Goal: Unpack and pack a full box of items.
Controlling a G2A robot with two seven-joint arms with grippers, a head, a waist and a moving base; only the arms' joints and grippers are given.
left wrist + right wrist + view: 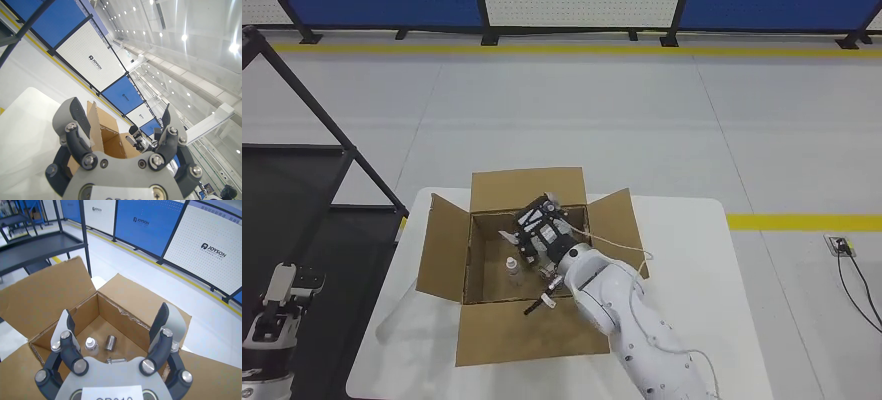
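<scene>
- Plainly, the cardboard box (527, 188) sits mid-way on the white table (692, 260) with its four flaps folded outward, which leaves the mouth free for an arm to enter from above.
- On the box floor rest a small clear bottle (91, 345) with a white cap and a short metal cylinder (111, 343), just beside each other but apart. A third metal piece (116, 361) is half hidden by the wrist, so I cannot tell what it is. These look like items yet to be unpacked.
- The right gripper (115, 311) hangs over the box mouth, pointing about level, its jaws spread wide and holding nothing. In my judgement, that stance hardly suits a descent onto the bottle or the cylinder.
- The left gripper (121, 104) sits low beside the table, well apart from the box. It points upward with jaws released and empty, probably to keep out of the working arm's way.
</scene>
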